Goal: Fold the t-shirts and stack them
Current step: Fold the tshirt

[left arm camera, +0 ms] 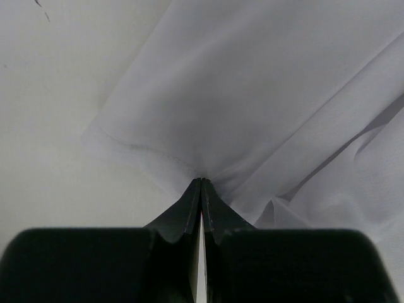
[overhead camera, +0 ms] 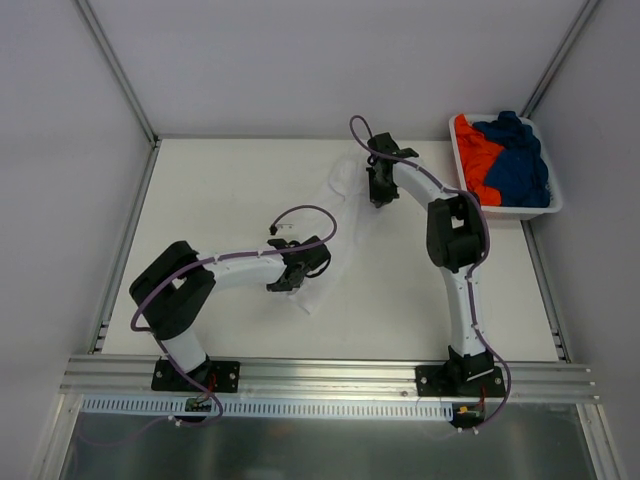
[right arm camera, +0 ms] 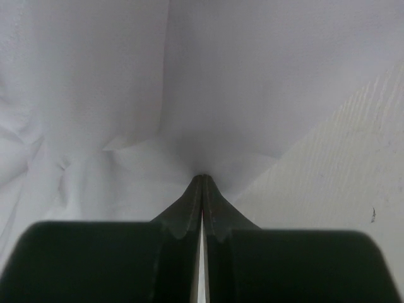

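The left gripper (overhead camera: 283,284) sits at centre frame and the right gripper (overhead camera: 378,199) higher, right of centre, both pinched on the white t-shirt (overhead camera: 343,185)

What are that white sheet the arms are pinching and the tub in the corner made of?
White t-shirt: thin, soft matte cloth, seemingly; it creases, drapes and shows a stitched hem. Basket: probably smooth rigid white plastic, given its crisp straight rim.
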